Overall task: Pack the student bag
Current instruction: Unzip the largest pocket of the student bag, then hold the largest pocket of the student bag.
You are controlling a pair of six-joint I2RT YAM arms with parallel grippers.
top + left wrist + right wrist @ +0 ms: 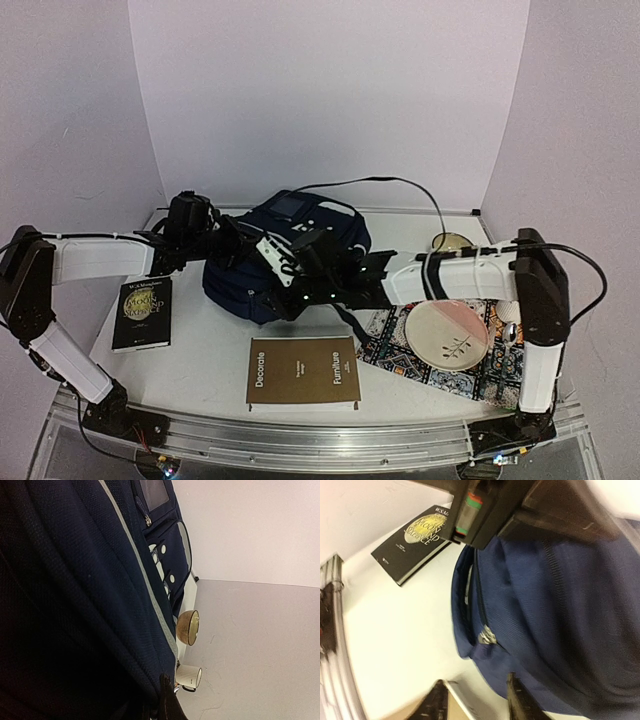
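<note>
The bag (240, 288) lies slumped in the middle of the tabletop (200, 372), toward the back, with both arms reaching in on it from either side. The left hand (228, 240) is closed at the bag's upper left edge. Its wrist view is filled with navy fabric right up to the fingers, so it is probably pinching a fold to steady the bag or lift its edge, though the grip itself is hidden. The right hand (474, 678) is open with nothing between its fingers, and it hovers just off the near side of the bag where the zip runs. The zip pull (486, 636) sits close ahead of it, so the zip looks like the step in hand. The black book (142, 312) and the brown book (303, 372) lie flat and apart on the near side, likely waiting to go in. The bag's windowed pocket faces up and toward the back wall. Its long axis seems to slant from near left to far right, but the arms cover too much to be sure.
</note>
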